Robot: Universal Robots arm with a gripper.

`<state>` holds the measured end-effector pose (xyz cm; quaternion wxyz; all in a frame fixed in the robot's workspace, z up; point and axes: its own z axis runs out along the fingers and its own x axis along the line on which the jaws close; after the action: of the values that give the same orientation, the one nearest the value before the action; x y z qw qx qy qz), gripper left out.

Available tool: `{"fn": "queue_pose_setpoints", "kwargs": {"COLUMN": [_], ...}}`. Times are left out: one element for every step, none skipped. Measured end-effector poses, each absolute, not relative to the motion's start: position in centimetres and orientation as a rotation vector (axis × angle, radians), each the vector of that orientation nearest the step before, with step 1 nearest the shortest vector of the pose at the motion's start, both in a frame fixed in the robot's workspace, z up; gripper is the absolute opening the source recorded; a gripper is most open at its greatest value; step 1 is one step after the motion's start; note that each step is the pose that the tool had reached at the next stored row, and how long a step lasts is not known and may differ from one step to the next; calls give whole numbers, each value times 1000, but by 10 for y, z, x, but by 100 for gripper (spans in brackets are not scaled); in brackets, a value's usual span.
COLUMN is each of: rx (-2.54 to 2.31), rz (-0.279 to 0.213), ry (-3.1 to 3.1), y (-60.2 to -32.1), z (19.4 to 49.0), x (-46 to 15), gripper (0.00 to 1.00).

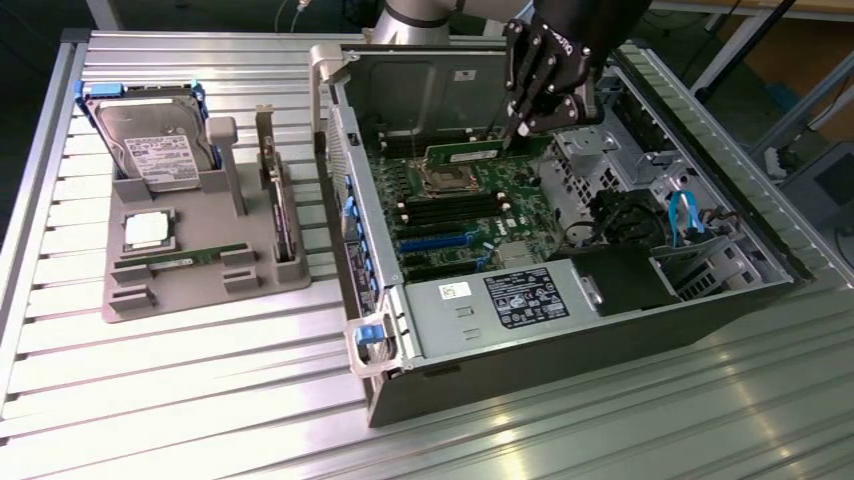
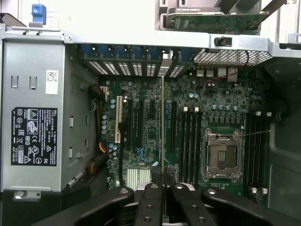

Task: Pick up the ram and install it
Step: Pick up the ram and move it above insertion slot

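Observation:
My gripper [image 1: 529, 127] hangs inside the open computer case [image 1: 747, 300], shut on the ram [image 1: 466, 153], a narrow green stick held level above the motherboard [image 1: 461, 215]. The stick hovers near the processor socket [image 1: 442, 181], apart from the board. In the wrist view the ram [image 2: 162, 122] appears edge-on as a thin line running out from between the fingers [image 2: 151, 200] of my gripper [image 2: 163, 188]. Black memory slots [image 2: 190, 141] lie beside it on one side of the socket [image 2: 222, 155], with more slots [image 2: 256, 146] on the other side.
A grey parts tray [image 1: 200, 290] sits at the exterior view's left, holding a hard drive [image 1: 154, 150], a square silver processor [image 1: 147, 230], a second green memory stick [image 1: 180, 260] and an upright expansion card [image 1: 278, 205]. The power supply [image 1: 514, 295] fills the case's near end.

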<state>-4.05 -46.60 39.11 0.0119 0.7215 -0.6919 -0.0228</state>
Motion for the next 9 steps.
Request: {"fn": "queue_pose_setpoints", "kwargs": {"rx": [2250, 2250, 2249, 2249, 2249, 2249, 2249, 2250, 2251], "rz": [-71, -71, -72, -72, -73, -73, -73, -73, -72], "ry": [-2157, -2157, -2157, -2157, -2157, -2157, -2157, -2157, -2157], "y": [-466, -466, -466, -466, -466, -466, -466, -466, -466], "z": [391, 391, 391, 391, 391, 391, 391, 391, 391], "x": [-40, -37, -34, -32, -29, -28, -28, -28, -28], "gripper": [12, 12, 12, 12, 12, 12, 12, 12, 12]}}
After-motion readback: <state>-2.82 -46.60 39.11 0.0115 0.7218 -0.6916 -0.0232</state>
